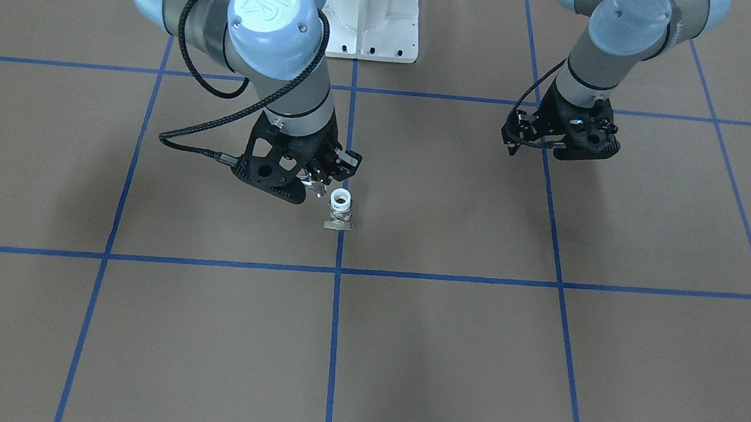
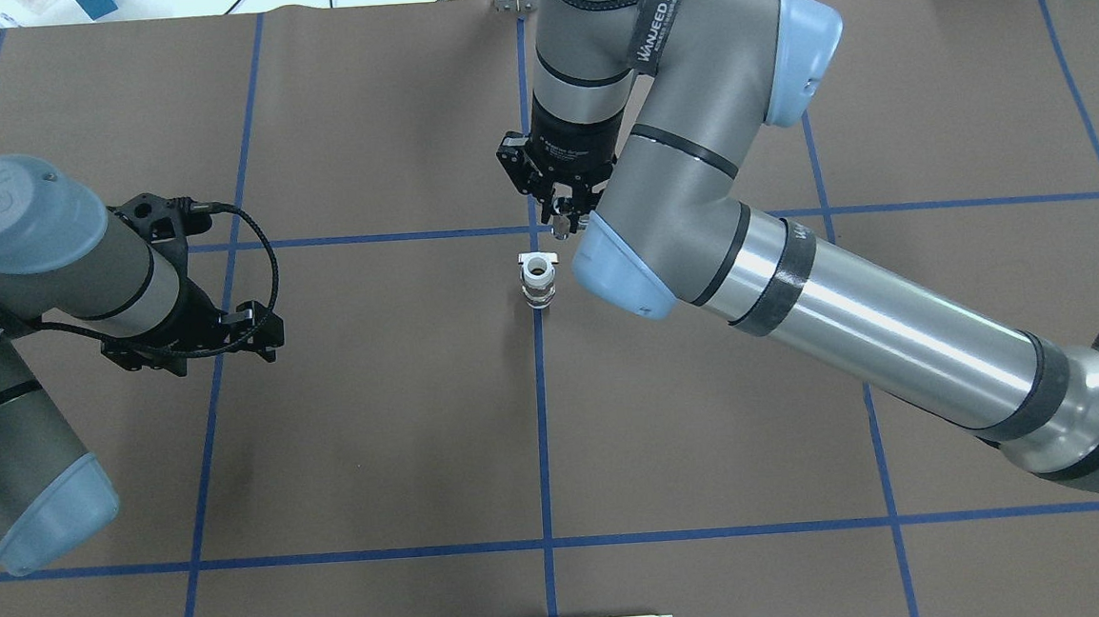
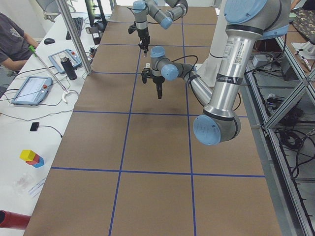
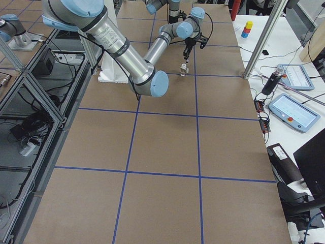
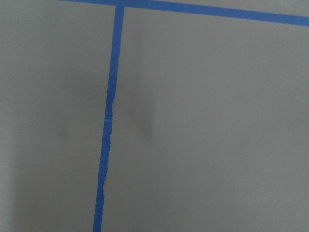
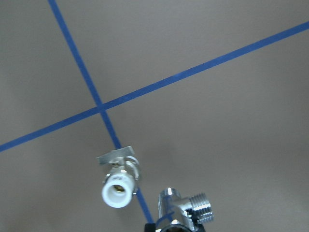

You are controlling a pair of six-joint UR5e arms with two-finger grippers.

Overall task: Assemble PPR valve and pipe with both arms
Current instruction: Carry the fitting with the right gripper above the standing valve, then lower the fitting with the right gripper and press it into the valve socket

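The PPR valve (image 1: pixel 339 209) stands upright on a blue tape line, white ring mouth up, its flat tab handle low on the side; it also shows in the overhead view (image 2: pixel 538 281) and the right wrist view (image 6: pixel 118 186). My right gripper (image 1: pixel 318 188) is shut on the chrome pipe (image 6: pixel 186 208) and holds it well above the table, roughly over the valve and apart from it. From overhead the right gripper (image 2: pixel 563 220) is just beyond the valve. My left gripper (image 2: pixel 263 331) hangs over bare table far to the left, empty, fingers apart; it also shows in the front view (image 1: pixel 511 138).
The white bolted pedestal (image 1: pixel 374 11) stands at the robot's side of the table. Blue tape lines (image 5: pixel 108 121) divide the brown table cover into squares. An operator (image 3: pixel 12 39), tablets and a metal post (image 3: pixel 74 37) are along the far table edge.
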